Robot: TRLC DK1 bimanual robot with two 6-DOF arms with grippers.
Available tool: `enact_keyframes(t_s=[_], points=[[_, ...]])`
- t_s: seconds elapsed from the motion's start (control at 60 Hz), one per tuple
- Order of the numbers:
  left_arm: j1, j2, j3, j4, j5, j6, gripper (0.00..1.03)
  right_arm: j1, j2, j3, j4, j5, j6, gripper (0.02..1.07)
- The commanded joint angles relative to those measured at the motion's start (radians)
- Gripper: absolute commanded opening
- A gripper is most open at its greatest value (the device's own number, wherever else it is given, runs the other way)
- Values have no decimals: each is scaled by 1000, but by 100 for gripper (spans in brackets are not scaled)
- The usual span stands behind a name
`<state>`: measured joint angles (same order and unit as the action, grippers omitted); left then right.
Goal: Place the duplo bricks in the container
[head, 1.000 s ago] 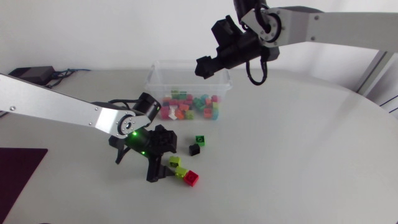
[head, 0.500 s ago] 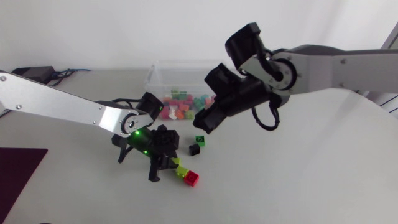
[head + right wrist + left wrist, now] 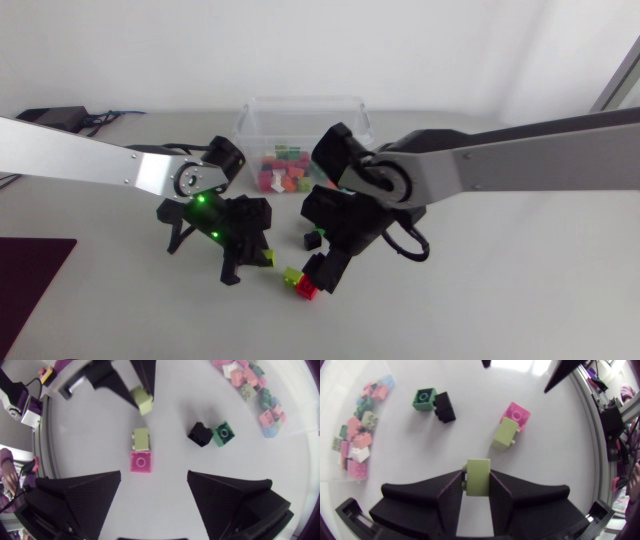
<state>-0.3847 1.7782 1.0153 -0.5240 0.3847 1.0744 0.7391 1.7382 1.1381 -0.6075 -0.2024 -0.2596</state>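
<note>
While the left claw (image 3: pixel 477 480) sits clamped on a lime-green plastic duplo brick (image 3: pixel 478 471), pinched by its side faces for carrying, the right claw (image 3: pixel 154 477) hangs spread wide. Just ahead of its gap: pink square brick (image 3: pixel 141 462) touching a second lime brick (image 3: pixel 141 438), probably the next pick. Black brick (image 3: pixel 201 434) and dark green brick (image 3: pixel 223 431) touch, further ahead. Clear plastic container (image 3: pixel 250 115), part-filled, lies beyond both claws

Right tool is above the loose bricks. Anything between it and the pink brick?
Nothing visible. The pink brick lies uncovered just ahead of the open right tool. A lime brick abuts its far side; beyond that, the left tool grips a second lime brick.
</note>
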Motion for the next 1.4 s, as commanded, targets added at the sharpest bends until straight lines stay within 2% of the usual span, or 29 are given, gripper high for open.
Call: enact_keyframes(t_s=[0.0,0.15,0.233,0.6,0.85,1.0,1.05,1.183,1.383], points=[[43,-76,49,-11,3,-7,22,28,80,35,-28,32,-13,97],[102,-138,92,-13,8,-60,22,48,161,107,-71,67,-1,95],[141,-174,124,-13,48,-100,22,59,193,149,-89,81,8,93],[213,-206,256,39,125,-278,23,95,282,216,-144,100,13,92],[227,-207,292,177,128,-424,24,105,323,232,-138,100,14,69],[227,-177,313,283,126,-522,24,108,322,223,-130,101,14,27],[224,-154,333,298,125,-547,24,106,311,216,-130,103,14,17],[211,-95,381,315,115,-580,24,97,256,193,-136,103,13,16],[165,-22,425,412,54,-662,25,62,159,158,-147,103,8,15]])
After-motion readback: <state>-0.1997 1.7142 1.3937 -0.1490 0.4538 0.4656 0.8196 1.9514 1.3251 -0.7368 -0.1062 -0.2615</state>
